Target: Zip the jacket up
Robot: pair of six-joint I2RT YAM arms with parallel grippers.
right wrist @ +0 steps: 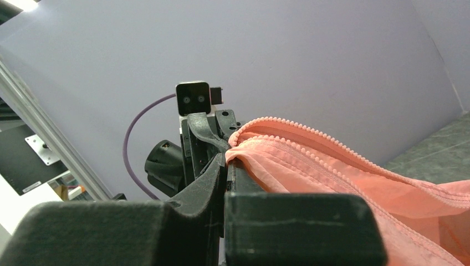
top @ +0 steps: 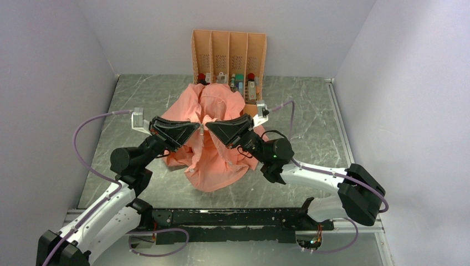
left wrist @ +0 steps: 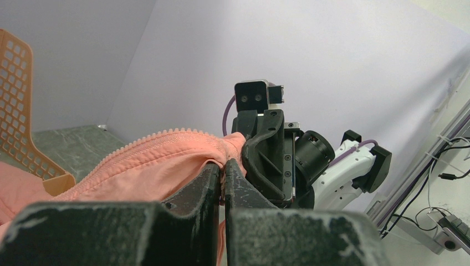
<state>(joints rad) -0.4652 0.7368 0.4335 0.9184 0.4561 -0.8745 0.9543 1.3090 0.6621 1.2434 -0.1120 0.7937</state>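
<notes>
Left wrist: tool (left wrist: 223,169) tight on jacket (left wrist: 158,162)

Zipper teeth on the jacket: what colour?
Salmon-pink teeth, same as the jacket; right wrist view shows best.

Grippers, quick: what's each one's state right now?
Left gripper: jaws closed on the jacket, at its zipper edge.
Right gripper: jaws closed on the jacket too.

Bright even overhead light, soft shadows, wrist views blurred in the near foreground
</notes>
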